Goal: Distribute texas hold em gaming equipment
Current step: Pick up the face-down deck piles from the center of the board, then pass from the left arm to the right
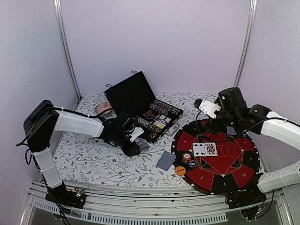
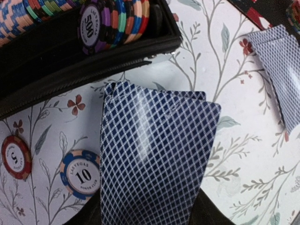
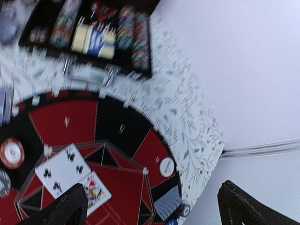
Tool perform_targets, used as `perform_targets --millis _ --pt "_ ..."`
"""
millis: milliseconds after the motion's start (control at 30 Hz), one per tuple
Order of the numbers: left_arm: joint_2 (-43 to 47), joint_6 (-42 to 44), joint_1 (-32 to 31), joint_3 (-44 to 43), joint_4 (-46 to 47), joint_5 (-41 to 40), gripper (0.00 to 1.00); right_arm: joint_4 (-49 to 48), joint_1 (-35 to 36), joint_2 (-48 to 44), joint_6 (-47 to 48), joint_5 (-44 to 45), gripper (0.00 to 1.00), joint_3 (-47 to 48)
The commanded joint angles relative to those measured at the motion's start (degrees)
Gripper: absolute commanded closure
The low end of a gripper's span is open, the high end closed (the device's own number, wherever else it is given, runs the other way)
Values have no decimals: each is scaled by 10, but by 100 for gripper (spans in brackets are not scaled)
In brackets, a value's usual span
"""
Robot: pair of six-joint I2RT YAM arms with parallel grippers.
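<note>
Beside the chip case (image 2: 70, 70), blue-backed cards (image 2: 154, 154) between the left jaws

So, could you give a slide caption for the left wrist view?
Blue-backed cards close to the camera, a blue chip and a red chip on floral cloth, chip case behind.

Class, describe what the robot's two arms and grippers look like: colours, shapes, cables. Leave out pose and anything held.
The left arm and right arm have smooth white tubular links joined by bulky black joint housings. Thin black cables loop beside the joints. The left gripper is black with a white part. The right gripper has dark, blunt, wedge-shaped fingers. No markings are readable.
</note>
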State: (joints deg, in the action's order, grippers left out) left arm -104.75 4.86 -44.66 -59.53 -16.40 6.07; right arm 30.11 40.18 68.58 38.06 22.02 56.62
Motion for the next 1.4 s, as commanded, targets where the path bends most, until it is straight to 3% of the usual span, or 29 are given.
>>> perform_targets --millis 0,167,367,500,767,1033,1367 --pt "41 20 -24 24 -17 -24 50 -208 -6 -98 -108 -58 1 -19" --pt "96 36 -40 31 -20 -31 51 -298 -39 -109 -280 -270 1 -35" --pt "150 55 -49 27 -39 -33 52 -254 -41 51 -432 -448 1 55" --pt "172 65 -52 24 -51 -31 53 -282 -41 156 -502 -562 1 86" --pt "204 75 -59 13 -64 -45 53 -382 -41 337 -664 -708 1 139" --pt "205 78 -61 6 -62 -49 53 -402 1 462 -677 -786 1 207" --pt "206 79 -61 2 -52 -54 53 -489 16 525 -746 -822 18 212"
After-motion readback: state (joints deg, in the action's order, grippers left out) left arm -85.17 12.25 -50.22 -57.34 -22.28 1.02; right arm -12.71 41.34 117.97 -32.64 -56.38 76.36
